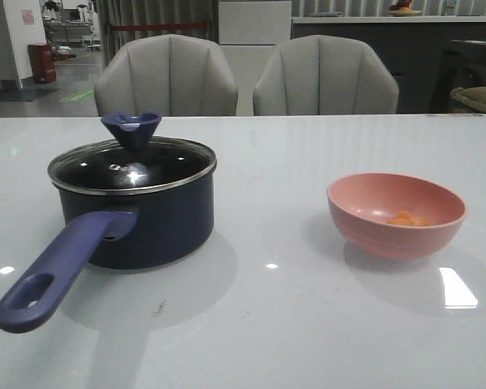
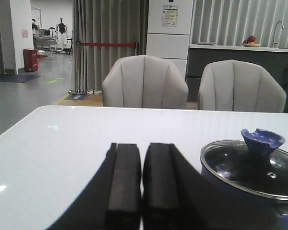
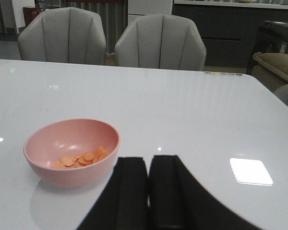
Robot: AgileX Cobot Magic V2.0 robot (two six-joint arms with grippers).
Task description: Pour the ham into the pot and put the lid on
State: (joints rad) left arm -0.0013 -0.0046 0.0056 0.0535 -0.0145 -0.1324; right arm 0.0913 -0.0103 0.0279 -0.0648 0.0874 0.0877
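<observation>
Both grippers sit closed and empty above the white table [image 1: 259,324]: the left gripper [image 2: 140,191] with its black fingers pressed together just beside the pot [image 1: 150,223], the right gripper [image 3: 149,191] likewise shut near the pink bowl [image 1: 397,215]. Neither arm shows in the front view. The dark navy pot stands on the robot's left, its long purple-blue handle [image 1: 61,271] angled toward the near edge, and the glass lid [image 1: 132,166] with its flared knob [image 1: 131,130] is seated on the rim. The ham [image 3: 79,159], a small heap of thin orange-pink slices, lies at the bottom of the bowl on the right, well apart from the pot. With the pot covered, the lid would likely have to come off before any pouring; tipping the bowl too soon would scatter slices over the glass. The knob's flared shape may slip from a shallow pinch, and the bowl's smooth curved wall could twist in the fingers. The light slices may also cling to the bowl or overshoot the pot if tilted sharply.
</observation>
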